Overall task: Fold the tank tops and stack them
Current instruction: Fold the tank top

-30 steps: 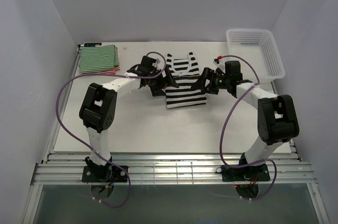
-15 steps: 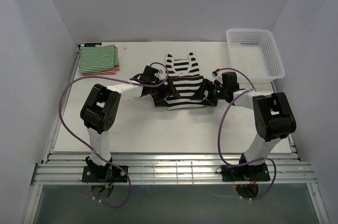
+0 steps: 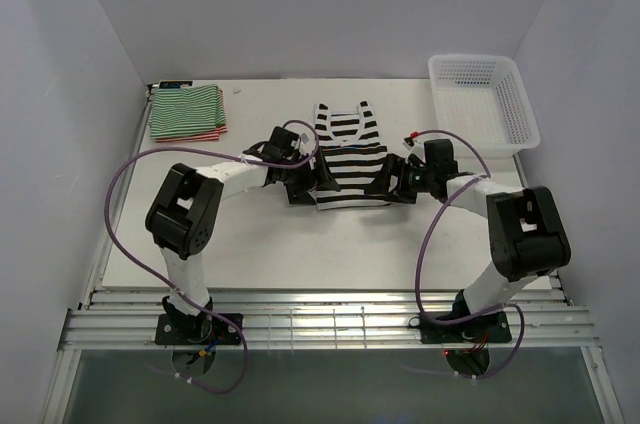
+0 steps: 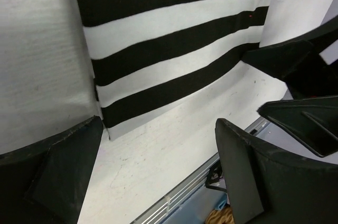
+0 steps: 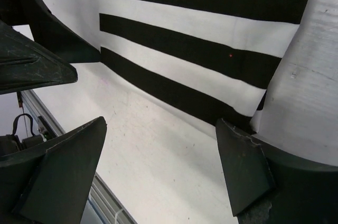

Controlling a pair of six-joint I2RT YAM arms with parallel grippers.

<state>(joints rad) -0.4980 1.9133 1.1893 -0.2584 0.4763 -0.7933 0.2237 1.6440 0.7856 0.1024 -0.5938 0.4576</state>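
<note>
Top external, black-and-white tank top [image 3: 348, 139] lengthwise near-to-far, straps far, left claw [image 3: 314, 185] and right claw [image 3: 385, 183] spread.

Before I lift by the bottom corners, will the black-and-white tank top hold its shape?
Probably not: the black-and-white tank top lies flat like thin cloth, so its middle would likely sag between the left gripper and right gripper. It looks light. Pushed, it may bunch on the table rather than slide.

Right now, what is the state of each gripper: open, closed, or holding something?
Left gripper: open, holding nothing, at the near hem of the black-and-white top.
Right gripper: open, holding nothing, at the same hem.
</note>
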